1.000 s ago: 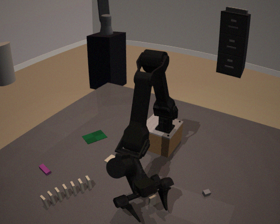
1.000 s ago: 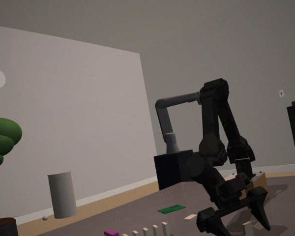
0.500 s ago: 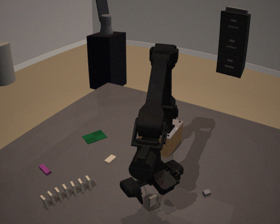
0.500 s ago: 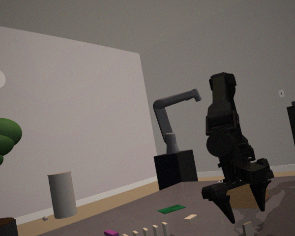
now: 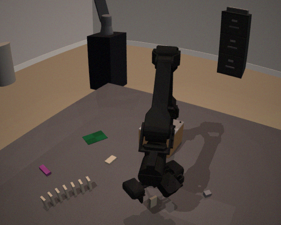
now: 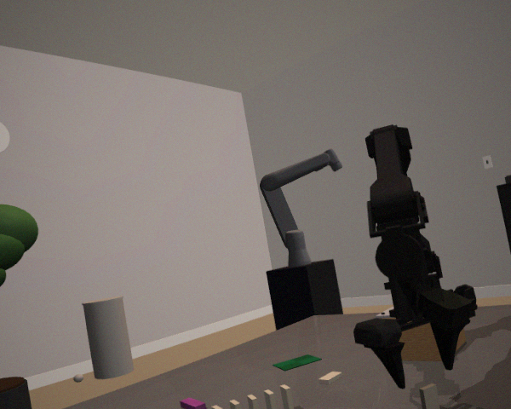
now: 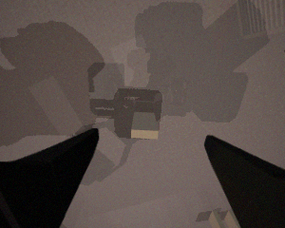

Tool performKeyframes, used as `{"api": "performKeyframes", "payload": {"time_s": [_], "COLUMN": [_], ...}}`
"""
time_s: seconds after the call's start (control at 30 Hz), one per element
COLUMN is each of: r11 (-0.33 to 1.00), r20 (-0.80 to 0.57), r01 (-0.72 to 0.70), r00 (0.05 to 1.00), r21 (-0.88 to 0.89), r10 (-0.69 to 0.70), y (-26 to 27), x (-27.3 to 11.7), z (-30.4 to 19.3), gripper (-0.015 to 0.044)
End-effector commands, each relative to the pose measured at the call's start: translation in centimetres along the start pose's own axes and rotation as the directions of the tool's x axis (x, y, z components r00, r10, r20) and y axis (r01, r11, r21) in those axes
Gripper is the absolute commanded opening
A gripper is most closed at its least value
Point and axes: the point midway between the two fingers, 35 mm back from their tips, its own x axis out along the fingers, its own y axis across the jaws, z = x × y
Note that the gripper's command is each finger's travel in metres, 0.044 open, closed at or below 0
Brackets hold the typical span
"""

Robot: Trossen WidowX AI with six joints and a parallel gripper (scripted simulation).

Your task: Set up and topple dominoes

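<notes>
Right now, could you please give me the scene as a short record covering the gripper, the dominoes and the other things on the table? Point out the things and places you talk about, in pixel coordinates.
gripper: open, above the lone domino, holding nothing (image 5: pixel 142 197) (image 6: pixel 425 378) (image 7: pixel 153 134)
row: seven dominoes, standing (image 5: pixel 73 189)
lone domino: upright, apart from the row (image 5: pixel 152 201) (image 6: pixel 428 397) (image 7: pixel 144 134)
flat domino: lying down (image 5: pixel 110 159) (image 6: pixel 330 377)
magenta block: beside the row (image 5: pixel 45 169) (image 6: pixel 192 403)
green sheet: flat (image 5: pixel 94 137) (image 6: pixel 297 362)
small gray block: right side of top view (image 5: pixel 207 193)

Row of seven cream dominoes (image 5: pixel 73 189) (image 6: pixel 269 398) stands upright, evenly spaced, near left. Lone domino (image 5: pixel 152 201) (image 6: pixel 428 396) (image 7: pixel 144 128) upright, right of row. Flat domino (image 5: pixel 110 159) (image 6: pixel 330 377) lies farther than row, cream too.
</notes>
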Motion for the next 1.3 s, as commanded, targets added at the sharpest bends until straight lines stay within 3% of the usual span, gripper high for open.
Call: {"api": "performKeyframes", "payload": {"time_s": [0.0,0.47,0.9,1.27], "r11": [1.000,1.000,1.000,1.000], "r20": [-0.020,-0.020,-0.020,-0.020], "r01": [-0.012,-0.012,-0.012,-0.012], "r00": [1.000,1.000,1.000,1.000], "r21": [-0.006,-0.006,-0.006,-0.006], "r10": [0.012,0.012,0.012,0.012], "y": [0.5,0.6,0.6,0.4], "x": [2.5,4.0,4.0,3.0], "z": [-0.6,-0.7,-0.7,-0.5], "gripper": [0.0440,0.0440,0.0107,0.0107]}}
